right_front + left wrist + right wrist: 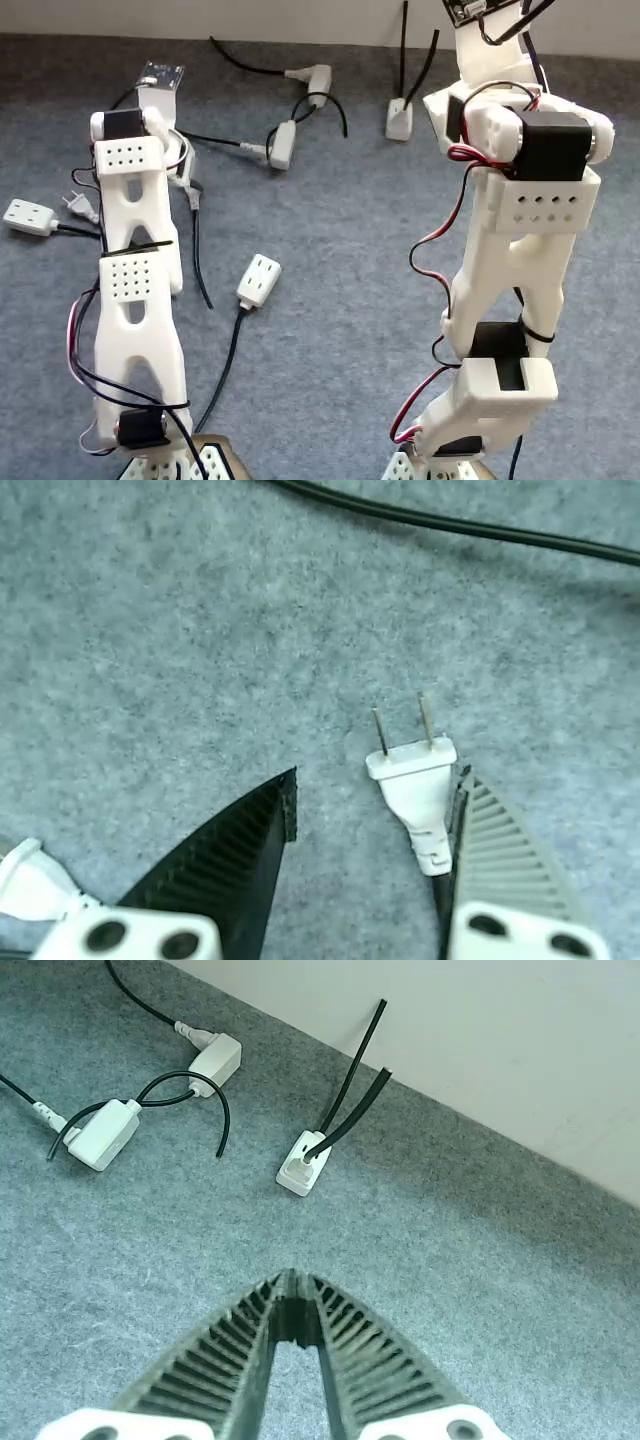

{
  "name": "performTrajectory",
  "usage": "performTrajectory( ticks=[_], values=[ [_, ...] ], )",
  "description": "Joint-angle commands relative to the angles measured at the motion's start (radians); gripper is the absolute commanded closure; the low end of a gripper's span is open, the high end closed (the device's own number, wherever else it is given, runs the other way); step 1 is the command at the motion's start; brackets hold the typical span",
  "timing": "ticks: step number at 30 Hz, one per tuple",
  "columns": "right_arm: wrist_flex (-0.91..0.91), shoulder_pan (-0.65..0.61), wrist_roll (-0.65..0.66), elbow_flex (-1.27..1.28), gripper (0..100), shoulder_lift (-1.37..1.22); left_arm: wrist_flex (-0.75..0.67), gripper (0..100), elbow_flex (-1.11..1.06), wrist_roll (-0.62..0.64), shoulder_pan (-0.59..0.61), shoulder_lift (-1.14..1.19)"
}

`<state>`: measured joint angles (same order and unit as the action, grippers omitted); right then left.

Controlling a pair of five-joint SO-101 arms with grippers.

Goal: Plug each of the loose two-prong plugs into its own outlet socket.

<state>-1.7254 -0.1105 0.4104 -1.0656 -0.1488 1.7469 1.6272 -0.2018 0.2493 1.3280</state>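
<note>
While the left gripper (378,780) is hovering with its fingers (230,860) apart over the grey counter (150,630), a white two-prong plug (415,780) is lying flat just beside one finger, and the right gripper (295,1285) is hanging with fingers together.

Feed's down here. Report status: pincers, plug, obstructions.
Left pincer open, two-prong plug lying beside its light finger, not gripped. Right pincer shut, empty. Black cable beyond the plug, not blocking.
</note>
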Motion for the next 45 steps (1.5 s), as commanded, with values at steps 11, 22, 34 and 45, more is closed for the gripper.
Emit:
performTrajectory(
  ticks=[11, 22, 34, 45],
  values=[
    [-0.001, 0.01, 0.006, -0.036, 99.2, 0.007, 0.006, 74, 0.035, 0.072, 0.042, -0.005],
    [0.001, 0.008, 0.006, -0.036, 99.2, 0.007, 0.008, 74, 0.033, 0.074, 0.039, 0.025],
    [-0.002, -0.007, 0.006, -0.036, 99.2, 0.007, 0.015, 74, 0.03, 0.236, 0.016, -0.094],
    [0.001, -0.007, 0.006, -0.036, 99.2, 0.007, 0.018, 74, -0.09, 0.285, 0.039, -0.111]
  ],
)
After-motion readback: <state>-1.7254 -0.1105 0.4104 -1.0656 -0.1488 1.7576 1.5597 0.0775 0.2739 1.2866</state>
